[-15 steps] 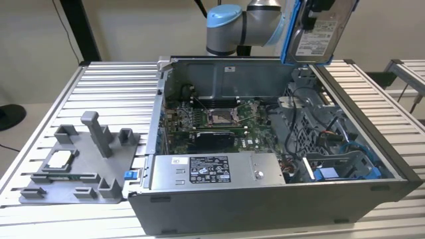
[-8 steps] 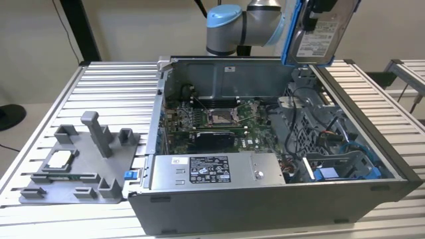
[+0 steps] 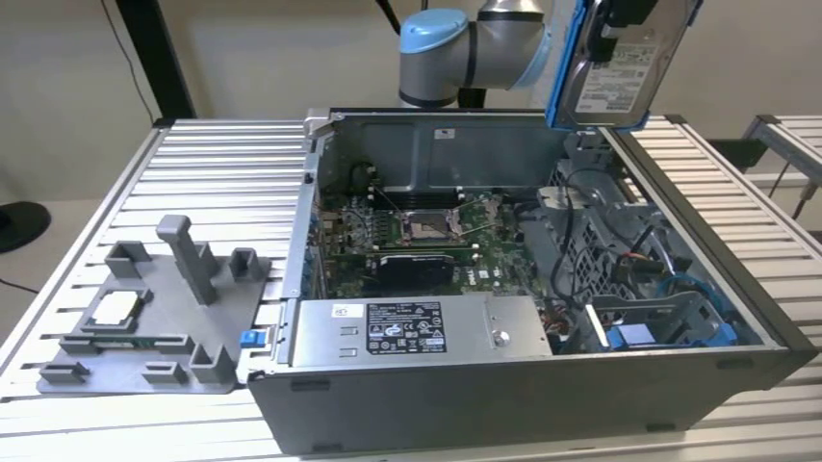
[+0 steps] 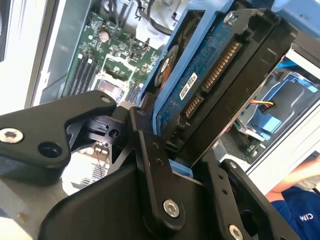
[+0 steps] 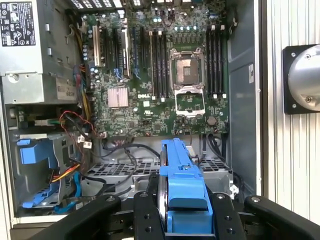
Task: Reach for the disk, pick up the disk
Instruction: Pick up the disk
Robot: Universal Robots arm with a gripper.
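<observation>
Exterior view: the gripper [image 3: 629, 29] is clamping the disk [image 3: 619, 67], holding it above the open computer case [image 3: 514, 385]. A slipping grip risks dropping it onto the motherboard [image 3: 411, 231].

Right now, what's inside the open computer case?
Inside the computer case: motherboard, grey power supply, cables, blue drive bay. The jaws hold the disk above it; beneath the power supply is hidden.

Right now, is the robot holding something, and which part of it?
Yes. The gripper is shut on the disk, pinching the upper end of its blue caddy, and holds it above the open computer case.
</observation>
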